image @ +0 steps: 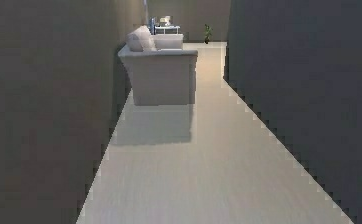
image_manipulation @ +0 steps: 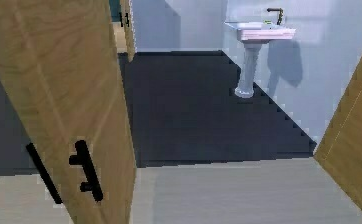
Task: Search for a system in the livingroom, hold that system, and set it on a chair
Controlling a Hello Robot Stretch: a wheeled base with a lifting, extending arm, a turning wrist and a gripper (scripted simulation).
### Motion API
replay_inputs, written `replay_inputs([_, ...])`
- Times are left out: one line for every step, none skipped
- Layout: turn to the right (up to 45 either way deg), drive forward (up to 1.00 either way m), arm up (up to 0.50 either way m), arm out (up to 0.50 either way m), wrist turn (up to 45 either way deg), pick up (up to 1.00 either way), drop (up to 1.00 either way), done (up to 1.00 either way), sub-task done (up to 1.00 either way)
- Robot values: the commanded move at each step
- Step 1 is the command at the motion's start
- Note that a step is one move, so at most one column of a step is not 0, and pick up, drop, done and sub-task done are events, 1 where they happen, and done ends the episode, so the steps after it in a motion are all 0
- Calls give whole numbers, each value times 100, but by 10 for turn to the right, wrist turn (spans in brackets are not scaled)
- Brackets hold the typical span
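Observation:
A pale grey sofa [image: 161, 70] with white cushions [image: 141, 40] stands ahead at the end of a corridor, seen end-on in the forward view. Behind it stands a small table [image: 169, 32] with a few small things on it, too small to name.
Dark walls [image: 299, 80] line the corridor on both sides, with pale floor [image: 199, 160] running ahead between them. A potted plant [image: 208, 34] stands far back. In the arm side view a wooden door [image_manipulation: 59, 100] with a black handle [image_manipulation: 86, 170] stands ajar onto a dark-floored bathroom with a pedestal sink [image_manipulation: 257, 45].

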Motion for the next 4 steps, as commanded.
replay_inputs([0,45,0,0,0,0,0,0,0])
replay_inputs([180,0,0,0,0,0,0,0,0])
replay_inputs([0,100,0,0,0,0,0,0,0])
replay_inputs([0,100,0,0,0,0,0,0,0])
